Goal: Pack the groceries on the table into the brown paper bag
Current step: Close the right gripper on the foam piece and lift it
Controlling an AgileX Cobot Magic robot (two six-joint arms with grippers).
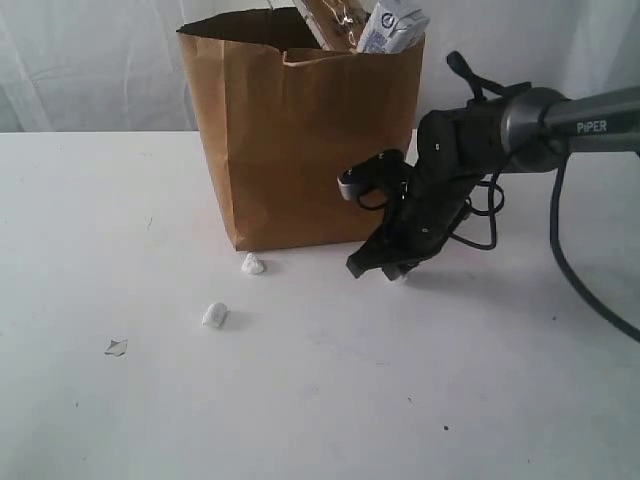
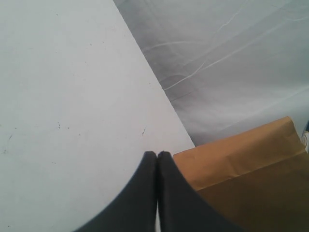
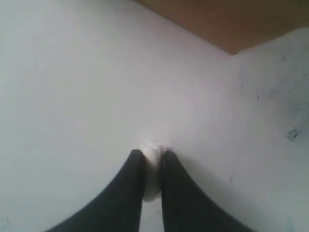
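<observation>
The brown paper bag (image 1: 300, 140) stands upright at the back of the white table (image 1: 320, 400). A white-blue carton (image 1: 392, 25) and a long spaghetti pack (image 1: 335, 22) stick out of its top. My right gripper (image 1: 395, 272) is low over the table by the bag's front right corner, and in the right wrist view its jaws (image 3: 152, 155) are shut on a small white lump (image 3: 152, 183). My left gripper (image 2: 157, 154) is shut and empty, above the table beside the bag (image 2: 251, 169). It does not show in the exterior view.
Two more small white lumps (image 1: 252, 264) (image 1: 214, 316) lie on the table in front of the bag's left corner. A small grey scrap (image 1: 116, 347) lies further left. A white curtain (image 1: 90, 60) hangs behind the table.
</observation>
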